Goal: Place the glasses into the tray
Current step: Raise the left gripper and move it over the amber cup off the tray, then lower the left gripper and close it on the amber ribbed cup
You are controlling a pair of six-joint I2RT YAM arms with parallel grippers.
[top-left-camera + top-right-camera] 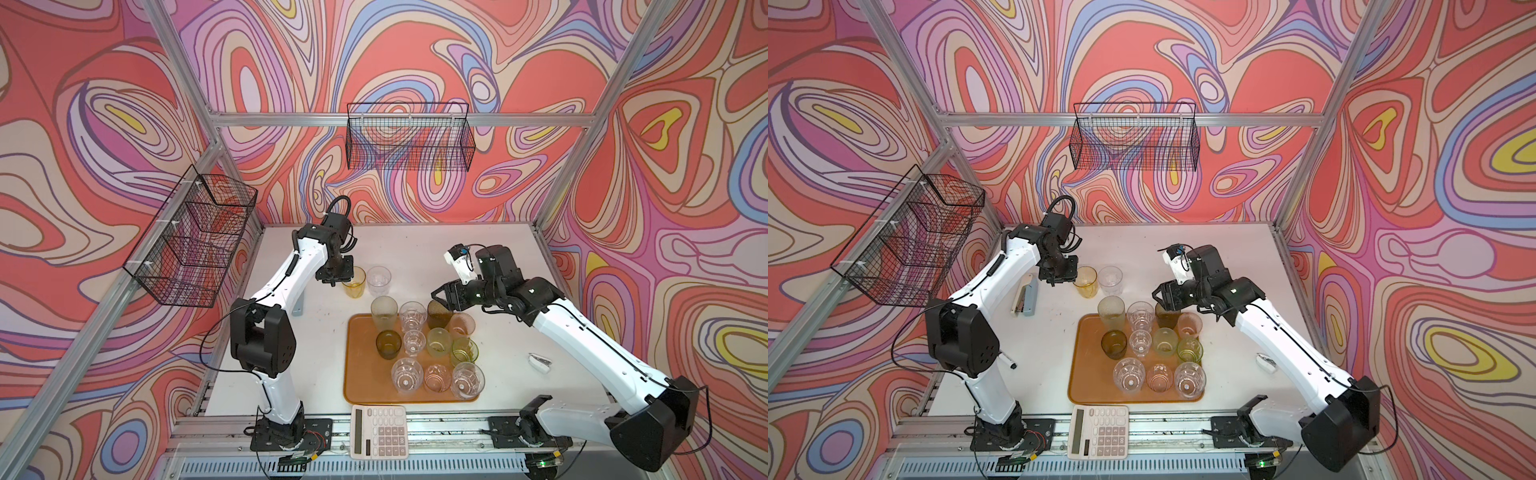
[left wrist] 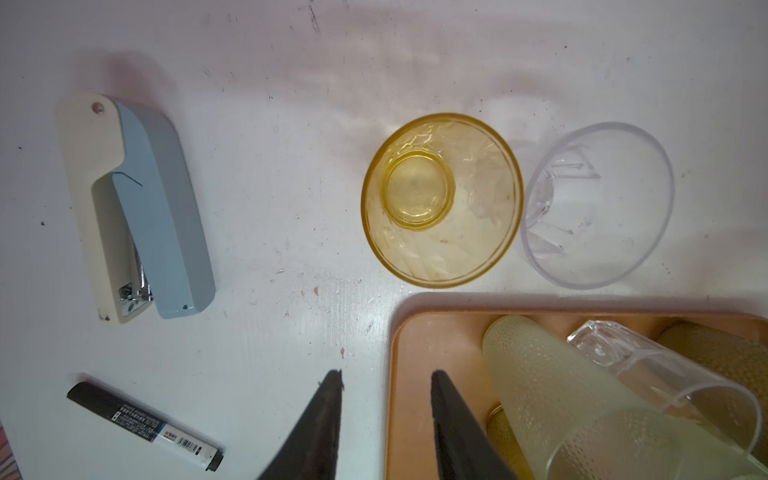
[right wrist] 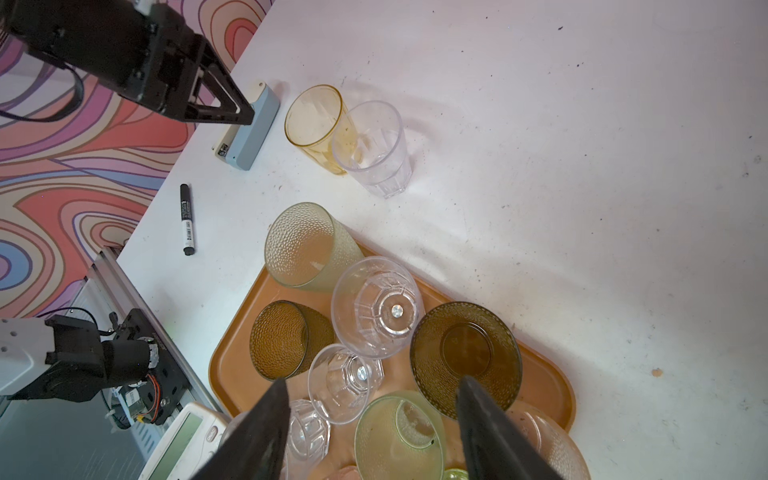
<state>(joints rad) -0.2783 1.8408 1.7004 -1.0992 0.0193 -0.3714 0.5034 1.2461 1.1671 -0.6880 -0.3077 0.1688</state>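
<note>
The orange-brown tray (image 1: 362, 376) (image 1: 1086, 376) lies at the table's front middle, and several glasses stand upright in it. Behind it, an amber glass (image 1: 354, 282) (image 2: 440, 199) and a clear glass (image 1: 378, 280) (image 2: 598, 203) stand side by side on the bare table. My left gripper (image 1: 336, 279) (image 2: 383, 376) hangs open and empty just left of the amber glass, behind the tray's far left corner. My right gripper (image 1: 439, 297) (image 3: 374, 382) hovers open and empty over the tray's back right, above an olive-brown glass (image 3: 465, 357) and a pale green glass (image 3: 399, 436).
A blue and cream stapler (image 2: 137, 208) (image 1: 1023, 299) and a black marker (image 2: 145, 428) (image 3: 186, 218) lie left of the tray. A white calculator (image 1: 378, 432) sits at the front edge. A small white object (image 1: 540, 361) lies to the right. Wire baskets (image 1: 409, 137) hang on the walls.
</note>
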